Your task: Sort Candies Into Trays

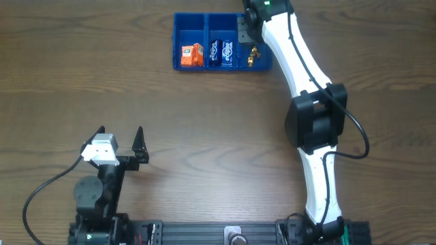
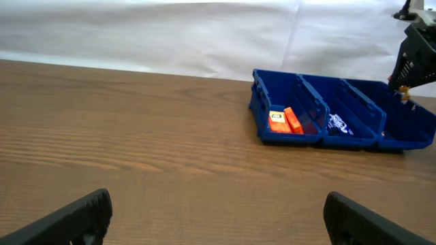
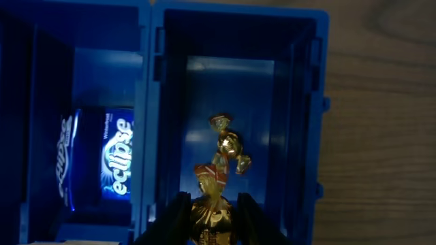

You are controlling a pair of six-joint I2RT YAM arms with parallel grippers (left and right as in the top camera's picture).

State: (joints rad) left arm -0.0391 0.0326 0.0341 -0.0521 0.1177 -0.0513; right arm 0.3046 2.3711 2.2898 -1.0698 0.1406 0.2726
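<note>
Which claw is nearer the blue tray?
Right. The right claw hangs over an end compartment of the blue tray, letting go of a gold candy; the left claw sits far off, near its base.

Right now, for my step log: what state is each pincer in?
Left pincer: open, holding nothing.
Right pincer: opening, letting go of a gold-wrapped candy.

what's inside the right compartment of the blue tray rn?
In the right compartment, one gold-wrapped candy lies on the floor. The right gripper is letting go of a second gold candy above it; its fingers and that candy cover the floor beneath them.
</note>
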